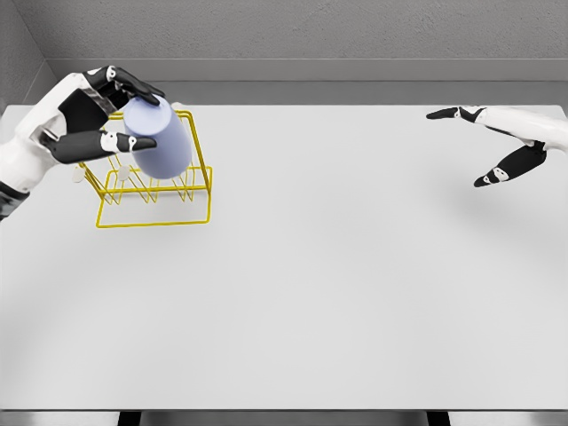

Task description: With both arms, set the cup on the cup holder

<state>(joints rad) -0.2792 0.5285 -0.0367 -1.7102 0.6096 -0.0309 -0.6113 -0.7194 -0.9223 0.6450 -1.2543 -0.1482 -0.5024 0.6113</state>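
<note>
Left robot hand (pixel 93 115) grips cup (pixel 158 138) over holder (pixel 155 191); right robot hand (pixel 497 142) spread, empty.

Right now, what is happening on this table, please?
The left robot hand is holding a pale blue cup, tilted, over a yellow wire cup holder that stands on the far left part of the white table. The cup overlaps the top of the rack, but it does not look set down yet, since the fingers are closed around it. The right robot hand is far away at the right edge, open and holding nothing.
</note>
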